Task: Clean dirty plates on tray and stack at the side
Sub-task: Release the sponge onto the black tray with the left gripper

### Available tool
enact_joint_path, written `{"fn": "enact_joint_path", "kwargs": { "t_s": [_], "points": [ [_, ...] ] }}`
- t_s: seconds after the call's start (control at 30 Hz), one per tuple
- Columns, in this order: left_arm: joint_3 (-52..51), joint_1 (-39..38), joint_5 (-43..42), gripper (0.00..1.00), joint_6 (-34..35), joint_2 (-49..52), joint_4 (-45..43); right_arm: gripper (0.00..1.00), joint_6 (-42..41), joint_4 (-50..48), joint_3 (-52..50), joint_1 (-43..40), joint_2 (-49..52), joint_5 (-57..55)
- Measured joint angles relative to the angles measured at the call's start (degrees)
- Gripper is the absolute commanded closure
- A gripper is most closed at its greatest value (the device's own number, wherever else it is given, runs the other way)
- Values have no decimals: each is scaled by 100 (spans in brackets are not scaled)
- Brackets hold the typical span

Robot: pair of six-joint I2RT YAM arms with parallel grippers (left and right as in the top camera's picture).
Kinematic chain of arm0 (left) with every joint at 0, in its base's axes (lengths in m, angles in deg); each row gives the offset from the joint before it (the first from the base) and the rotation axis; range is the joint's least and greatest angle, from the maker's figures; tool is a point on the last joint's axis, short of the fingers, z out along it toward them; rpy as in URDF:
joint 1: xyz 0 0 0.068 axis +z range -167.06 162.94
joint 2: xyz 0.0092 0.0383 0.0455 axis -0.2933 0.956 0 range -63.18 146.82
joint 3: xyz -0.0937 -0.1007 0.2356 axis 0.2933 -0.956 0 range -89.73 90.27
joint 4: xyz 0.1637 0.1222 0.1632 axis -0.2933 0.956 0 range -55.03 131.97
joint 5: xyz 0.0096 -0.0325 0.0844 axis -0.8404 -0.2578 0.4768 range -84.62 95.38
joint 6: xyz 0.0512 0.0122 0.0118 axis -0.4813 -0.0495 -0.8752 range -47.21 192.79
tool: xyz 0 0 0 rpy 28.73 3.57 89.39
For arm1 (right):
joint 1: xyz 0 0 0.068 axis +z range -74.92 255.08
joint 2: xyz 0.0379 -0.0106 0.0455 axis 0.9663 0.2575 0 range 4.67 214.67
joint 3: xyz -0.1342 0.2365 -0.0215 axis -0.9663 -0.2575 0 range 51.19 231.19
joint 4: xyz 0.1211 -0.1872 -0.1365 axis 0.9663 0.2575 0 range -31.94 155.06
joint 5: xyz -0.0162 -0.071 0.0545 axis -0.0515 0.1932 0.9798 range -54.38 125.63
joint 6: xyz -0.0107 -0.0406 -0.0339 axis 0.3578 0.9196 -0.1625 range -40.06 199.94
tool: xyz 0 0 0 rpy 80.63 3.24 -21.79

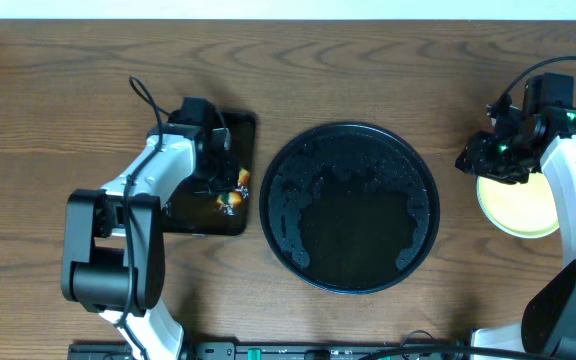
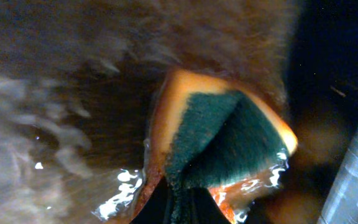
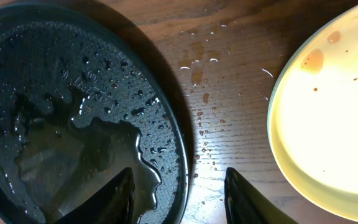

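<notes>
The round black tray [image 1: 348,205] sits mid-table, wet with water pooled in it and no plates on it; it also fills the left of the right wrist view [image 3: 73,106]. A pale yellow plate [image 1: 520,205] lies on the table at the right; it has small brown spots in the right wrist view [image 3: 328,106]. The mint-blue plates do not show. My right gripper [image 1: 490,156] is open and empty, its fingers [image 3: 179,199] spanning the tray rim and bare wood. My left gripper [image 1: 218,180] is shut on the teal-and-orange sponge [image 2: 222,137], which is pinched into a fold.
A narrower black rectangular tray [image 1: 183,215] lies left of the round tray, under the left gripper and sponge [image 1: 234,197]. Water drops spot the wood between the round tray and the yellow plate [image 3: 204,93]. The table's front edge is near the arm bases.
</notes>
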Motion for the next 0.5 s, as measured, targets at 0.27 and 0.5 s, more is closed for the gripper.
{"fn": "enact_joint_path", "kwargs": {
  "t_s": [0.27, 0.5],
  "points": [
    [-15, -13, -463, 89, -463, 66, -59, 56, 2, 11, 0, 0, 0, 0],
    [-15, -48, 256, 70, 118, -7, -37, 55, 2, 11, 0, 0, 0, 0]
  ]
}}
